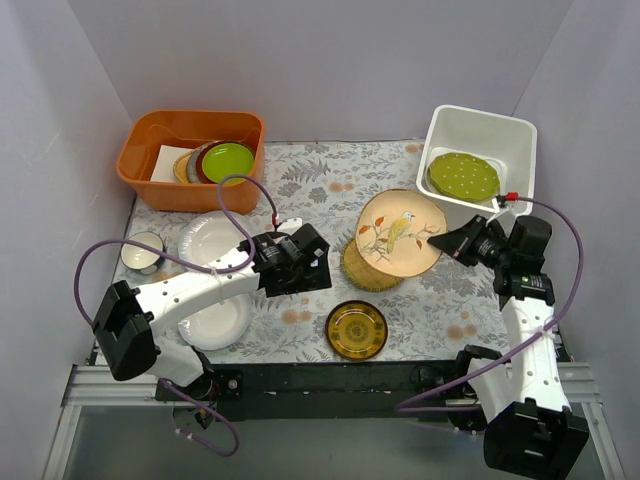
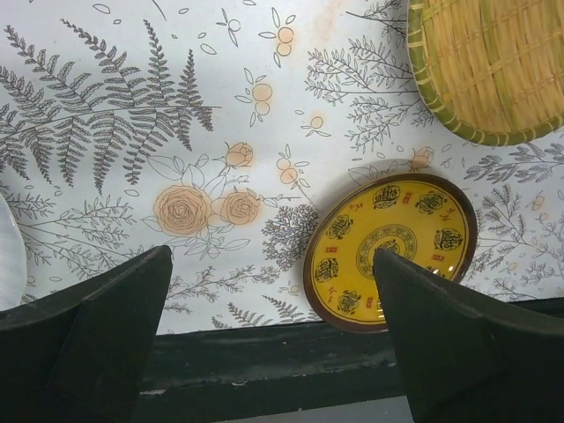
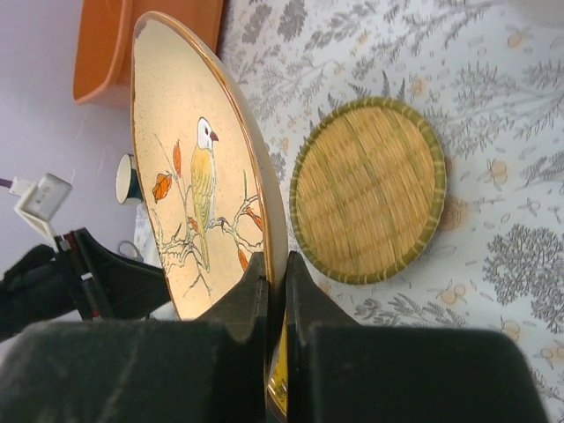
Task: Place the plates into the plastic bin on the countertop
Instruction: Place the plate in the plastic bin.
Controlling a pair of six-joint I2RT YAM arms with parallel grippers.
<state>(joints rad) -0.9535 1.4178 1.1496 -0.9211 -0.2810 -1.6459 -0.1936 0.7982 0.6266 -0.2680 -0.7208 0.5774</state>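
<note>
My right gripper [image 1: 440, 241] is shut on the rim of the tan bird plate [image 1: 401, 233] and holds it lifted above the countertop [image 1: 330, 180], left of the white plastic bin [image 1: 520, 135]; the wrist view shows the plate [image 3: 189, 167] clamped at its edge. A dotted lime-green plate [image 1: 463, 174] lies inside the bin. The yellow woven-look plate [image 1: 366, 272] lies under the bird plate. The amber patterned plate [image 1: 356, 329] lies near the front edge. My left gripper [image 1: 318, 272] is open and empty above the countertop, left of the amber plate [image 2: 390, 249]. White plates [image 1: 212, 241] lie at the left.
An orange tub [image 1: 190, 157] at the back left holds stacked plates with a plain lime-green one [image 1: 228, 161] on top. A small white bowl with a dark rim [image 1: 143, 252] sits at the far left. The table's black front edge [image 2: 264, 352] lies just below my left gripper.
</note>
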